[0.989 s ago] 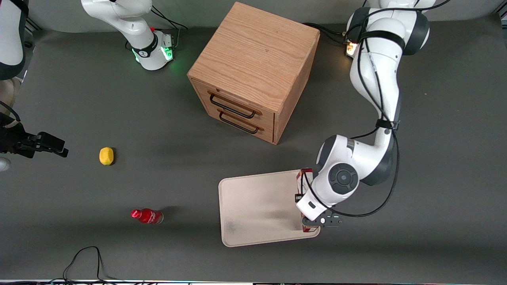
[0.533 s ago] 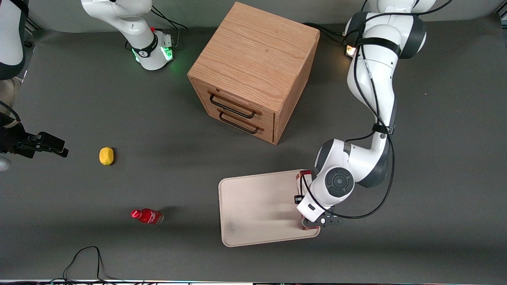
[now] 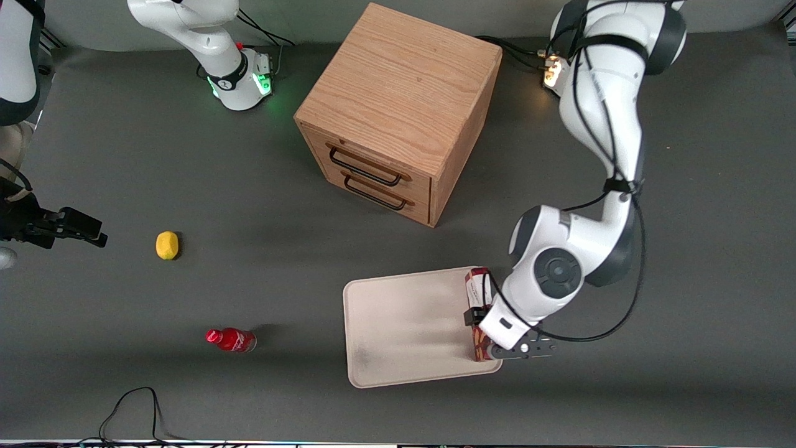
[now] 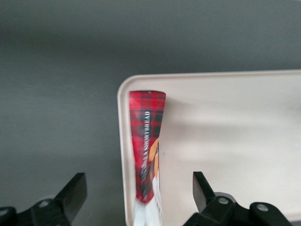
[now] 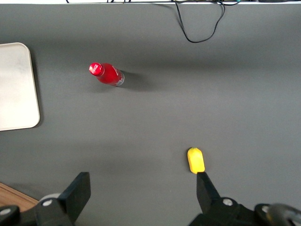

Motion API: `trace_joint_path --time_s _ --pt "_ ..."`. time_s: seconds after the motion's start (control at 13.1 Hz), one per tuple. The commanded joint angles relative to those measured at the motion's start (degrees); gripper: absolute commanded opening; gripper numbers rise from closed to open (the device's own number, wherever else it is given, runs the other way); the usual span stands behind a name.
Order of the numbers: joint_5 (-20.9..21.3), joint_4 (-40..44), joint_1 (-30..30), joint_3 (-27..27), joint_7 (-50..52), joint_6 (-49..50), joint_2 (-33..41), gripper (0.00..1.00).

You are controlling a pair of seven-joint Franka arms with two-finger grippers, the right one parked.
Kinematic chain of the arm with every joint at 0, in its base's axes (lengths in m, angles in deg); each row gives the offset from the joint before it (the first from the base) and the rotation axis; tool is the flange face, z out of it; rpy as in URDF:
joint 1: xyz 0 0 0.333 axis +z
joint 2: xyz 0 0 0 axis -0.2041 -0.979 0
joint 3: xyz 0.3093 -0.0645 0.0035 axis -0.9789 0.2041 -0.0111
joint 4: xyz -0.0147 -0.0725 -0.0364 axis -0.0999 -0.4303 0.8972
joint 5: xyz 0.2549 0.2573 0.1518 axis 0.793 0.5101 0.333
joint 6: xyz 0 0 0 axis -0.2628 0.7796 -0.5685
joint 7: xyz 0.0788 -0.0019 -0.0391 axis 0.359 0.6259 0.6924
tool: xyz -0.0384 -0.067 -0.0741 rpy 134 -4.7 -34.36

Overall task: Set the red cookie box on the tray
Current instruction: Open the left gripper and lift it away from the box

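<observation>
The red cookie box (image 3: 477, 292) (image 4: 148, 136) lies on its narrow side on the tray (image 3: 404, 323) (image 4: 235, 132), along the rim of the tray's short side toward the working arm's end. My gripper (image 3: 491, 341) (image 4: 138, 178) hangs above the box, open, with its fingers (image 4: 75, 193) wide apart on either side and not touching it. In the front view the wrist hides the box's middle. The box's nearer end blurs under the camera in the left wrist view.
A wooden two-drawer cabinet (image 3: 398, 112) stands farther from the front camera than the tray. A small red bottle (image 3: 231, 340) (image 5: 106, 74) and a yellow fruit (image 3: 166, 244) (image 5: 195, 160) lie toward the parked arm's end. A black cable (image 3: 134, 404) loops near the table's front edge.
The working arm's wrist has lifted and drawn slightly toward its own end of the table. The box stays on the tray in the same spot.
</observation>
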Motion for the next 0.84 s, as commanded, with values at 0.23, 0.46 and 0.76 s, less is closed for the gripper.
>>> trace_joint_path --time_s 0.23,0.46,0.76 --pt "1.19 -32.04 7.73 -0.09 -0.55 2.27 29.78 1.0" --pt "8.56 -42.81 14.23 -0.09 -12.12 8.73 44.21 1.0" --pt "12.0 -44.14 19.34 0.0 -18.04 20.88 56.69 1.0"
